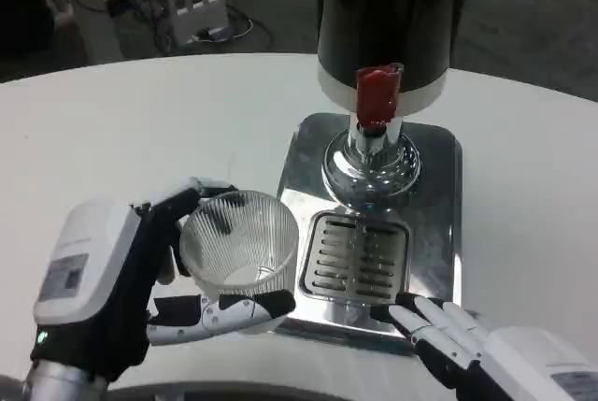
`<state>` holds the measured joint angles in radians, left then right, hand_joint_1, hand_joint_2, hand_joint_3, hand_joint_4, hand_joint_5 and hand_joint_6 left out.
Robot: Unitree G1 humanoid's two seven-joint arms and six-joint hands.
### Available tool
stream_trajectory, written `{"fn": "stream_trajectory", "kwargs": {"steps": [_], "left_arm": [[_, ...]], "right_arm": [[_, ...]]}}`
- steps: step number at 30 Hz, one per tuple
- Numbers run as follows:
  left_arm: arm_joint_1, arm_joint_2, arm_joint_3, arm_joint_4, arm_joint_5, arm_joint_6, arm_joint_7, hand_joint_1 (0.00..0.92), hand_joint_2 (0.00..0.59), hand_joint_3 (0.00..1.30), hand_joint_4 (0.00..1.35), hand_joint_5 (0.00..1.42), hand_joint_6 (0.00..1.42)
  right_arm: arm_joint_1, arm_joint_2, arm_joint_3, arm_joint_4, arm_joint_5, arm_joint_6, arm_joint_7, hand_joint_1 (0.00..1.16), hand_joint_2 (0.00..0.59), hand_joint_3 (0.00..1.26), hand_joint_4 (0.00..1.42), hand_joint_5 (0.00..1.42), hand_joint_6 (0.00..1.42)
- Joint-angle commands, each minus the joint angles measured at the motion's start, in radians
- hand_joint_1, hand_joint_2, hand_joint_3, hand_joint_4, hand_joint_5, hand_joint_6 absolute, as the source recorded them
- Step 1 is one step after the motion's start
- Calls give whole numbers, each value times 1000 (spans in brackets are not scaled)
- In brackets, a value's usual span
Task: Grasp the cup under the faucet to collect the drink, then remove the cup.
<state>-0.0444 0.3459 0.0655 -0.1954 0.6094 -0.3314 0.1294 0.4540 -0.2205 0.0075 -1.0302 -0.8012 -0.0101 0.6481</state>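
Head view: nearest, the right robot hand [448,336] hovers with fingers stretched out and holding nothing, its tips in the air by the front edge of the steel drip tray [434,153]. The left robot hand [140,275] wraps its fingers around the ribbed clear cup [238,242], which is just left of the tray; whether it rests on the white counter [121,130] cannot be told. The cup looks empty. Beyond the right fingers lies the slotted grate [355,256], then the dark dispenser [392,18] with its red faucet [377,93].
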Motion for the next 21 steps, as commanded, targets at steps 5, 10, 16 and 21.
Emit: {"fn": "stream_trajectory", "kwargs": {"steps": [5, 10, 16, 21], "left_arm": [[-167, 20, -45, 148, 37, 12, 27, 642, 0, 812, 875, 949, 1057], [-253, 14, -67, 257, 14, 31, 26, 642, 2, 812, 875, 949, 1056], [-345, 0, -90, 379, 5, 54, 48, 642, 3, 812, 875, 961, 1056], [-425, -10, -118, 490, 4, 61, 61, 642, 2, 812, 875, 965, 1056]], "right_arm": [[33, 0, -44, -17, 34, -22, -10, 293, 429, 65, 0, 0, 0], [40, 8, -53, -17, 43, -35, -14, 289, 430, 65, 0, 0, 0], [59, 17, -54, -17, 45, -57, -15, 290, 439, 65, 0, 0, 0], [80, 32, -37, -17, 31, -81, -15, 290, 442, 65, 0, 0, 0]]}}
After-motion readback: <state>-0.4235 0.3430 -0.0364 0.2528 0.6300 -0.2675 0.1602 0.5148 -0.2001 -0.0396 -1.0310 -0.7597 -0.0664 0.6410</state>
